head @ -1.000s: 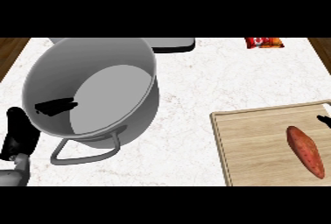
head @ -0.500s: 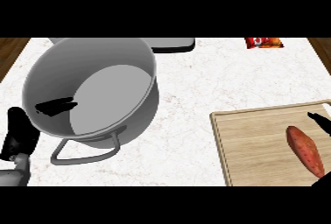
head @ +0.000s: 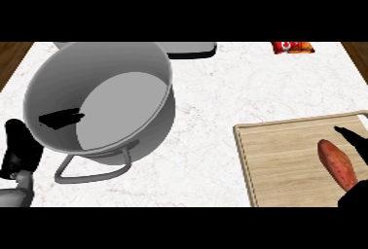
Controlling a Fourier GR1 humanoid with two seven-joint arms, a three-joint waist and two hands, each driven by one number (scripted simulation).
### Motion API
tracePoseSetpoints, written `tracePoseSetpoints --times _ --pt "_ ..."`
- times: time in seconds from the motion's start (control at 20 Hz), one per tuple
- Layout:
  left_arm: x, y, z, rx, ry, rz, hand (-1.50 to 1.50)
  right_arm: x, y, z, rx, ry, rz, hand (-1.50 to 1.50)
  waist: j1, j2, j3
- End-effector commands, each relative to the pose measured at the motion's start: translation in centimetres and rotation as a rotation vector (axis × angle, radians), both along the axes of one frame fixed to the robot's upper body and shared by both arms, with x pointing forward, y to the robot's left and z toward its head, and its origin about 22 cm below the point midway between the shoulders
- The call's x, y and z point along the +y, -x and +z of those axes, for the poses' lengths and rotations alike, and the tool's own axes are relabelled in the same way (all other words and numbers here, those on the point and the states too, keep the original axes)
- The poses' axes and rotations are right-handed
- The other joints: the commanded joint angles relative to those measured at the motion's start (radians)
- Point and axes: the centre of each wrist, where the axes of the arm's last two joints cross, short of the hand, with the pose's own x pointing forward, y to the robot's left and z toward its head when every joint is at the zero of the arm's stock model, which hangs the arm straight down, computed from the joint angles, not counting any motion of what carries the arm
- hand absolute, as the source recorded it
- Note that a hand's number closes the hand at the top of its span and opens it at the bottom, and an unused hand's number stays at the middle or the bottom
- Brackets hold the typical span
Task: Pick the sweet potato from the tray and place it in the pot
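An orange-red sweet potato (head: pixel 338 163) lies lengthwise on the wooden tray (head: pixel 284 160) at the right edge of the head view. My right hand (head: pixel 354 141) comes in from the right. Its straight fingers lie just beyond the potato's far end, and another part of the hand shows at its near end (head: pixel 357 198). The hand is open and does not hold the potato. The big grey pot (head: pixel 108 99) stands at the left, with something dark inside it. My left hand (head: pixel 19 151) rests open beside the pot's near left wall.
The pot's wire handle (head: pixel 92 169) sticks out toward me. A red snack bag (head: pixel 293 47) lies at the far right, and a dark flat object (head: pixel 191 49) sits behind the pot. White marble counter (head: pixel 208 121) separates pot and tray.
My right hand has moved left onto the tray, its fingers nearing the potato's far end and more of it showing at the near end. The left hand, pot and potato have not moved.
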Motion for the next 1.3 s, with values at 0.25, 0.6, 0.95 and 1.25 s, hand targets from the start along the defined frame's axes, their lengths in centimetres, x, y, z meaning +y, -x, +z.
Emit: tracePoseSetpoints --times 0.25,0.6,0.95,1.25 --pt "1.5 0.2 -1.8 0.106 -0.049 0.091 0.00 -0.7 -1.3 -1.9 0.026 -0.033 -0.015 -1.50 0.001 0.013 -0.008" --pt "-0.4 -0.7 -0.8 0.103 -0.051 0.075 0.00 -0.2 -1.2 -3.7 0.043 -0.037 -0.012 -1.50 -0.005 0.011 -0.008" --pt "1.3 -1.5 -0.4 0.090 -0.041 0.087 0.00 -0.6 -2.9 -3.7 -0.076 0.005 0.060 1.50 -0.001 0.013 -0.008" --pt "2.0 0.9 -1.4 0.122 -0.031 0.083 0.00 0.3 -2.0 -3.5 -0.176 0.080 0.118 1.50 -0.002 0.010 -0.008"
